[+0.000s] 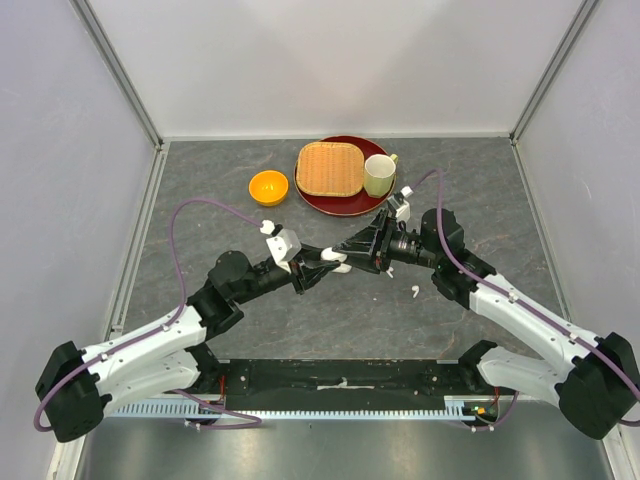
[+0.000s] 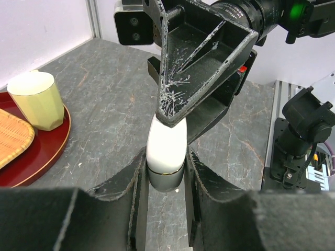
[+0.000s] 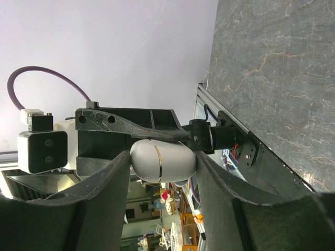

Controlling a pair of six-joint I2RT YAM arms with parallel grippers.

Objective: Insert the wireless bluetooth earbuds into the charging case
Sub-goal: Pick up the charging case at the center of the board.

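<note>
Jaws: left gripper (image 2: 165, 175) clamps case (image 2: 166, 146) | right gripper (image 3: 163, 159) straddles its other end, grip unclear | earbud (image 1: 413, 291) loose on table (image 1: 330, 335)

— Where does the top camera sit?
— High behind the arm bases (image 1: 200, 375), looking down on the whole table (image 1: 200, 200) from far off. The bases are at 6 o'clock and the red tray (image 1: 345, 208) is at 12.
— And the wrist cameras?
— The left one looks along its own fingers (image 2: 131, 193), very close, straight at the right gripper (image 2: 180, 123), with the tray (image 2: 47, 151) at 9 o'clock. The right one is rolled sideways, with the table (image 3: 272, 63) at 2 o'clock, and it faces the left gripper (image 3: 180, 137). Both share the white case (image 2: 166, 151) (image 3: 162, 162), close up.
</note>
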